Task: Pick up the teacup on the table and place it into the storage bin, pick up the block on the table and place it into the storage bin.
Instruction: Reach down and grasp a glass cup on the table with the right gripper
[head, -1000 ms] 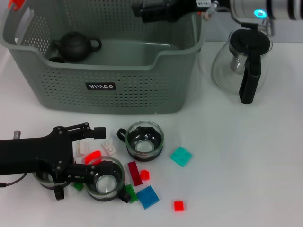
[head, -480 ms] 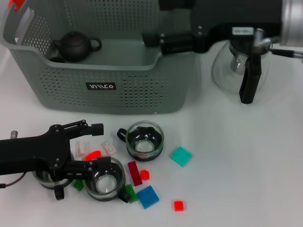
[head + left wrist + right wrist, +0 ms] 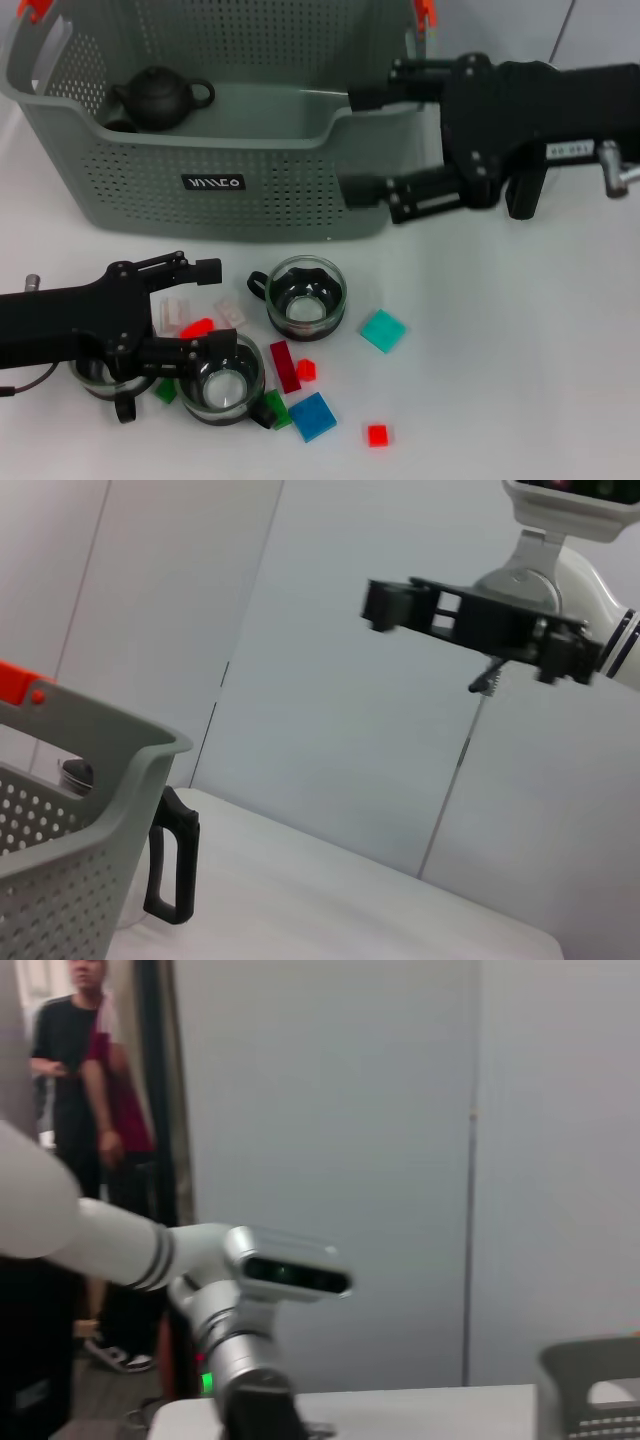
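Only storage bin (image 3: 150, 150)'s black label (image 3: 213, 183) carries unreadable lettering.

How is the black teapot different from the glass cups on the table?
The black teapot sits inside the storage bin; the glass teacups stand on the table. The teapot is dark and solid, while the teacups are see-through. The teapot has a lid; the teacups are open-topped. Both have a handle.

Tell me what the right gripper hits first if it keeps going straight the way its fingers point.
The right gripper, open, points toward the robot's left, level with the storage bin. Going straight on, it would probably meet the bin's right end wall first, though it is high above the table.
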